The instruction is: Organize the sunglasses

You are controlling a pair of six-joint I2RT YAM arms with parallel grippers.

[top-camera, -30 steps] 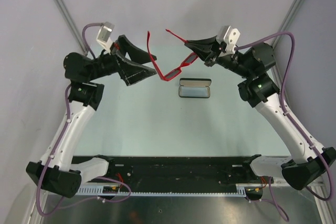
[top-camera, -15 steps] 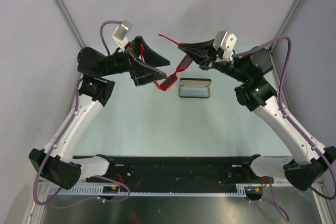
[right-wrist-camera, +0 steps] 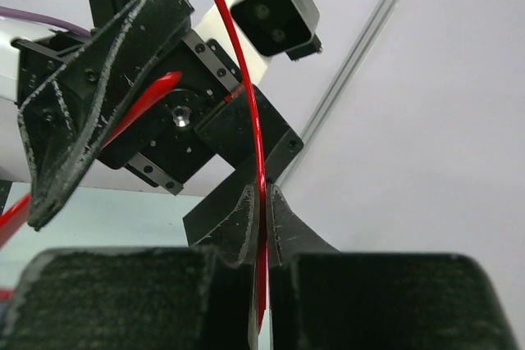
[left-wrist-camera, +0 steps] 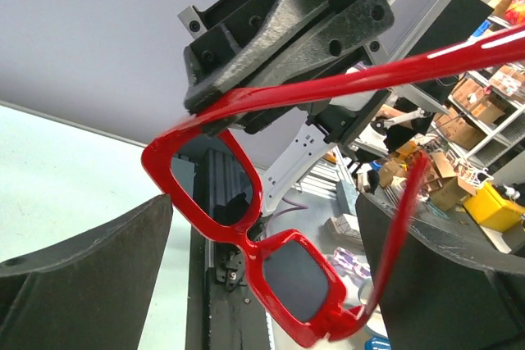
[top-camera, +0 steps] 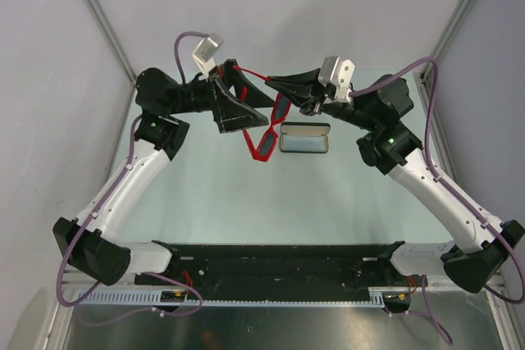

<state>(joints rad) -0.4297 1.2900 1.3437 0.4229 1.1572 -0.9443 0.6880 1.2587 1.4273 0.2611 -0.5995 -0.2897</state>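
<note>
The red-framed sunglasses [top-camera: 267, 132] with dark lenses hang in the air above the table, arms unfolded. My right gripper [top-camera: 276, 82] is shut on one thin red arm of the sunglasses [right-wrist-camera: 261, 161], pinched between its fingertips [right-wrist-camera: 246, 217]. My left gripper [top-camera: 256, 114] is open, its two black fingers on either side of the sunglasses [left-wrist-camera: 246, 227]. In the left wrist view the front of the frame sits between the left finger [left-wrist-camera: 82, 272] and the right finger [left-wrist-camera: 447, 284], and the free arm runs close along the right finger.
A black oblong case [top-camera: 304, 138] lies open on the pale table just right of the hanging glasses. Grey walls with metal rails close the back and sides. The arms' black base rail [top-camera: 271, 264] runs along the near edge.
The left arm has swung right and the right gripper has carried the sunglasses left and lower. The frame now sits between the left gripper's open fingers instead of beside them.
</note>
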